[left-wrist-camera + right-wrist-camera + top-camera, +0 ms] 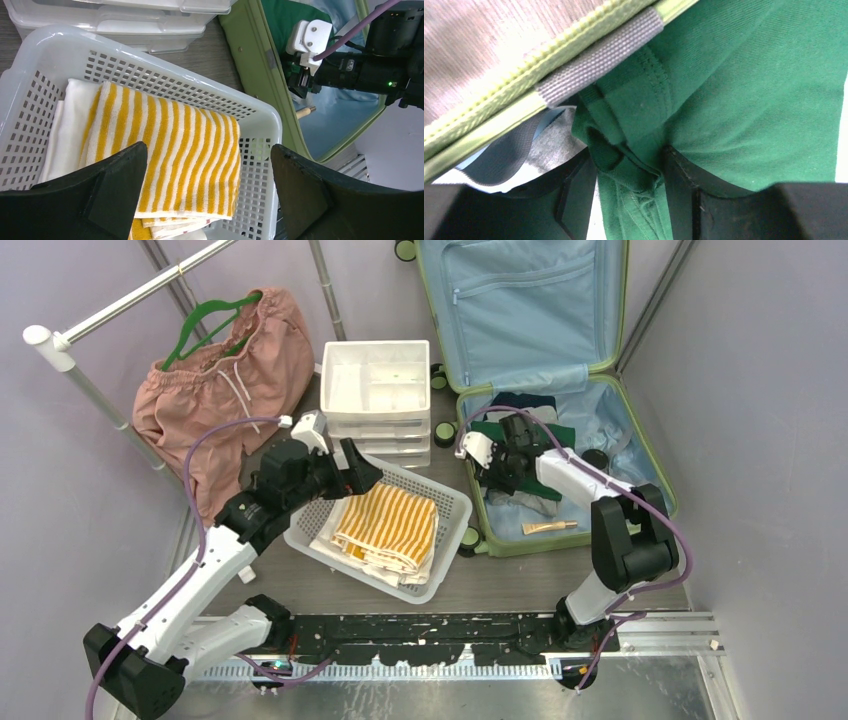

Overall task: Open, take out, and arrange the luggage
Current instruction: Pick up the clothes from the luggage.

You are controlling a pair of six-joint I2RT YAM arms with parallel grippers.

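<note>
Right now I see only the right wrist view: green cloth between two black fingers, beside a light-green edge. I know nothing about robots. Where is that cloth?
Observer: The green garment lies in the lower half of the open luggage, on top of other clothes. The right end effector reaches into it near the left wall.
Operator: What is the other arm doing?
Observer: The left end effector hangs open and holds nothing, over a white basket with a folded yellow-striped towel in it.
Operator: Is anything else loose in the case?
Observer: A small tan tube lies on the blue lining by the near edge.
</note>
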